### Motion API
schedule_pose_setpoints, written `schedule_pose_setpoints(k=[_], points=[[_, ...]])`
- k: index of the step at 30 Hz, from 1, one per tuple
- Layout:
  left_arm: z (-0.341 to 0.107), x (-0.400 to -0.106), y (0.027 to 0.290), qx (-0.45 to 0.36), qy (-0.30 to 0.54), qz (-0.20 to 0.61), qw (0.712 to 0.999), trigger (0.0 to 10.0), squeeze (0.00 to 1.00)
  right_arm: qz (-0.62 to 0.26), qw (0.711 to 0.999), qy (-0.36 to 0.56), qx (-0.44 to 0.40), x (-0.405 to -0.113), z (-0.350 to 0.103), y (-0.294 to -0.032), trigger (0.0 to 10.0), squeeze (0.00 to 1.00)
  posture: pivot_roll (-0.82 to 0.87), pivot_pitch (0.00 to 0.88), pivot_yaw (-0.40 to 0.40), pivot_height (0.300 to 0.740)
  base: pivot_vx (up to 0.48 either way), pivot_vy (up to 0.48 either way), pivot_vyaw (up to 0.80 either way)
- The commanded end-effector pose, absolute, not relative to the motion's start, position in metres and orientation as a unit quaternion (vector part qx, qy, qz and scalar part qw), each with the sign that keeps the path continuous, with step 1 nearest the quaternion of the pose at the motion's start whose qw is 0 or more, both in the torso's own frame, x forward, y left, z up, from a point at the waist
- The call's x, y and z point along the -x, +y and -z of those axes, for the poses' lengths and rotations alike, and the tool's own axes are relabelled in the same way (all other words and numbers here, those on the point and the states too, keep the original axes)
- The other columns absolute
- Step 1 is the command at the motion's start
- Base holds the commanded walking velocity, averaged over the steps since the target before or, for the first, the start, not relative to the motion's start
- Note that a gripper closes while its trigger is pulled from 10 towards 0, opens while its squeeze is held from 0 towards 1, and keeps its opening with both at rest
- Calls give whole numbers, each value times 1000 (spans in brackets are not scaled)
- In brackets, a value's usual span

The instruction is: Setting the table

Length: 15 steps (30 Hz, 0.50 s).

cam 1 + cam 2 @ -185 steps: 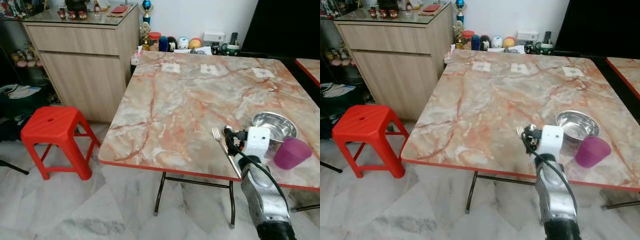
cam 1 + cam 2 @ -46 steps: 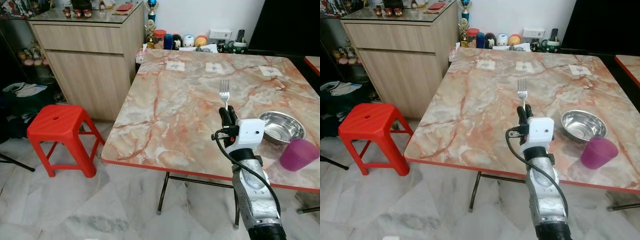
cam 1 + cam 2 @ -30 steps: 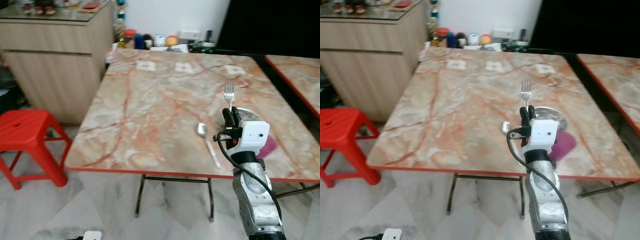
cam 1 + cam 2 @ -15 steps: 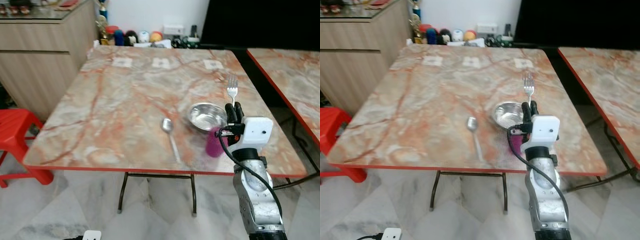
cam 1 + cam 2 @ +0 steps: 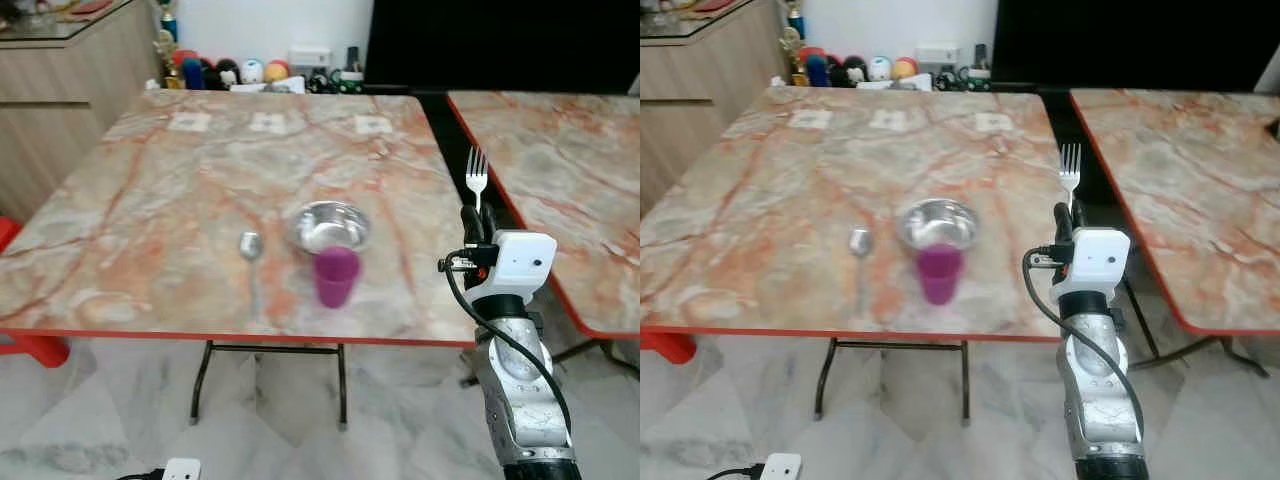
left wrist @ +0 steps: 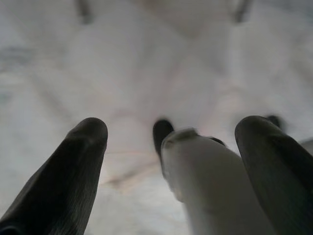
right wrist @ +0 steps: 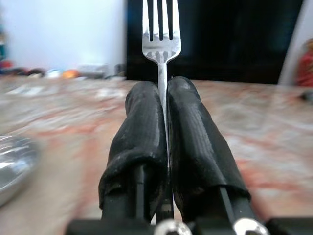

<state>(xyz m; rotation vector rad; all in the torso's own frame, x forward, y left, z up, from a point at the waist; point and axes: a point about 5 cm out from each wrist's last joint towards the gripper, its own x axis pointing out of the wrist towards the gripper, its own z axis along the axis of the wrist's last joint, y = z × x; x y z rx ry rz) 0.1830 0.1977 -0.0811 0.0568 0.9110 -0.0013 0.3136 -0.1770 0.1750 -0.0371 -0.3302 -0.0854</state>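
My right gripper [image 5: 468,222] is shut on the handle of a silver fork [image 5: 477,166], which is held roughly level with its tines forward. It hovers just beyond the right edge of the marble table [image 5: 150,180], over the gap between the two tables. In the right wrist view the black fingers [image 7: 144,127] pinch the fork [image 7: 161,29]. A steel bowl [image 5: 330,225], a purple cup [image 5: 336,276] in front of it and a spoon [image 5: 250,250] to their left lie on the table. My left gripper [image 6: 173,128] hangs open above the pale floor.
A second marble table [image 5: 560,170] stands to the right across a narrow gap. A wooden cabinet [image 5: 50,70] is at the far left, and small items [image 5: 250,72] line the back wall. Part of a red stool [image 5: 25,350] shows at left; the white top of my left gripper shows above the floor.
The whole view has swung to the right, so bowl, cup and spoon sit further left in the picture. The right gripper with the fork now stands off the table's right edge.
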Motion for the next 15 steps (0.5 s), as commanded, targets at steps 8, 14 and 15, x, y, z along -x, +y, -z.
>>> schedule_pose_setpoints(k=[8, 14, 15], points=[[83, -180, 200, -36, 450, 5, 892, 10000, 0, 32, 984, -174, 14, -317, -181, -168, 10000, 0, -29, 41, -30, 740, 0, -398, 0], [84, -178, 199, -38, 452, 9, 891, 10000, 0, 34, 984, -174, 13, -317, -181, -168, 10000, 0, -30, 34, -28, 740, 0, -402, 0], [84, -178, 199, -38, 452, 9, 891, 10000, 0, 34, 984, -174, 13, -317, -181, -168, 10000, 0, -30, 34, -28, 740, 0, -401, 0]])
